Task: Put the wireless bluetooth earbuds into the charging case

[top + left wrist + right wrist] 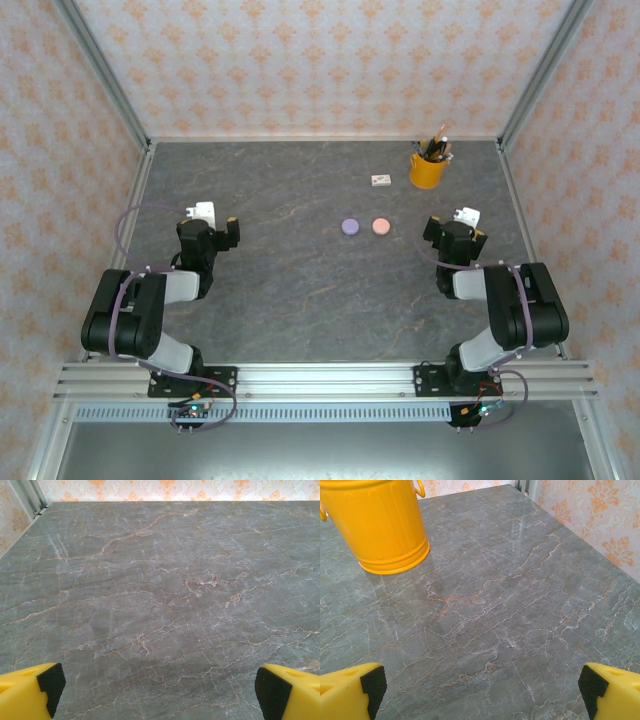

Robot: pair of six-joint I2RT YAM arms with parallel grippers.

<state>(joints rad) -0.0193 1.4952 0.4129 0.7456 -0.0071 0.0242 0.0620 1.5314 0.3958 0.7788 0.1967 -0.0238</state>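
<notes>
You have a grey, stone-patterned worktop [300,300] veined in white and rust. It is closed in by walls papered in pale orange damask [300,60], with aluminium posts [105,70] at the far corners.

Your left tool [211,230] and right tool [457,235] both stand spread wide with nothing between the fingers, each over bare worktop.

From overhead, a lilac round disc-shaped charging case [350,227] and a pale pink round disc-shaped charging case [381,226] lie side by side, just apart. They sit between your two tools, nearer the right one and off to its left. You cannot tell at this size where the earbuds are.

Ahead of the right tool and a little left stands a yellow metal bucket [427,172] holding pencils, with a small white block [380,181] on its left.

The right wrist camera adds the bucket's ribbed wall [380,525] close up, ahead-left of the yellow, black-padded fingers [350,690]. The left wrist camera gives you veined stone running ahead to the far wall.
</notes>
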